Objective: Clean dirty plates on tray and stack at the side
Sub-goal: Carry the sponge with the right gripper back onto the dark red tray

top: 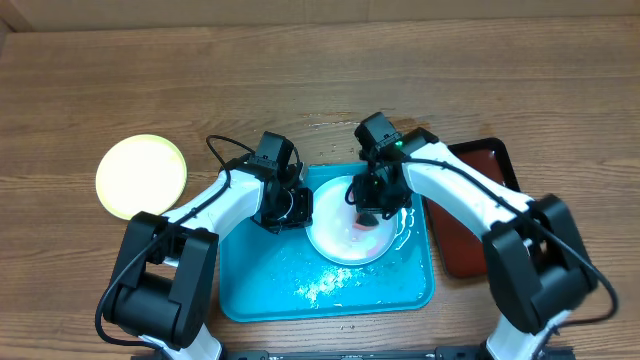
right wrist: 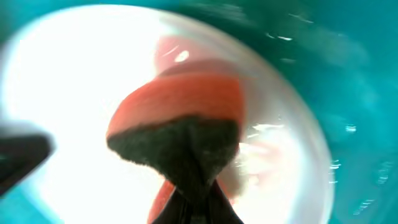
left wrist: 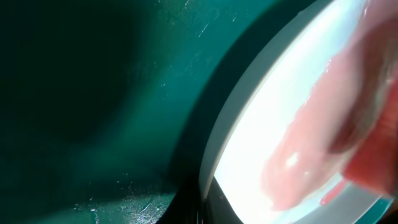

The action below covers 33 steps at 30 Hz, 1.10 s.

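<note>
A pale-rimmed white plate with a red smear lies on the turquoise tray. My left gripper is at the plate's left rim and looks shut on it; in the left wrist view the rim of the plate runs into the jaws above the tray floor. My right gripper is shut on a red sponge with a dark scrub side and presses it onto the plate's centre. A yellow-green rimmed plate sits on the table at the left. No third plate shows.
A smaller dark red-brown tray lies right of the turquoise tray, under my right arm. Wet specks or foam cover the tray floor in front of the plate. The wooden table stretches behind both arms.
</note>
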Motion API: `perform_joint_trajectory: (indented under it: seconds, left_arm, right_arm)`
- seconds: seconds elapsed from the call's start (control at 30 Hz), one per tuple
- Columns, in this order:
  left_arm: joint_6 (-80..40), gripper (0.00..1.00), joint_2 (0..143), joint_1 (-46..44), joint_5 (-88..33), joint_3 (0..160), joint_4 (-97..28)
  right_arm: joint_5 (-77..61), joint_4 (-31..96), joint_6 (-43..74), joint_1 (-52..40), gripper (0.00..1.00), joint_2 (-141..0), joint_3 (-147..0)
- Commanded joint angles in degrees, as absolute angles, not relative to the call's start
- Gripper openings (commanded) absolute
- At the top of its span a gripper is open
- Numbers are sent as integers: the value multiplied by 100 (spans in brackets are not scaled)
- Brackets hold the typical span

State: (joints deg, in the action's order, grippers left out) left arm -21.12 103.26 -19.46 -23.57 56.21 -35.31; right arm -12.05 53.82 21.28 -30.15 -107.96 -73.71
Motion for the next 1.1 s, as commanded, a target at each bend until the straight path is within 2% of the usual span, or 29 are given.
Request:
perform_joint_trajectory:
  seconds: [0.0, 0.23, 0.37, 0.7, 1.07]
  left_arm:
    - [-2202, 4, 10447, -1916, -2191, 5640, -3573]
    - [-2187, 4, 10447, -1916, -2206, 5640, -3575]
    - [-2185, 4, 10447, -1916, -2204, 5640, -3575]
    - [-2182, 4, 10447, -1916, -2202, 5642, -3573]
    - [-2182, 4, 10447, -1916, -2206, 5640, -3562]
  right_arm:
    - [-1533, 5369, 2104, -2991, 4, -10090, -7540]
    - [473, 6246, 3712, -2469, 4, -9450, -7542]
    - [1135, 6659, 3927, -1914, 4, -9389, -7537]
    - [1125, 6477, 3944, -569, 4, -9415, -7155]
    - [475, 5345, 3863, -550, 4, -9430, -5865]
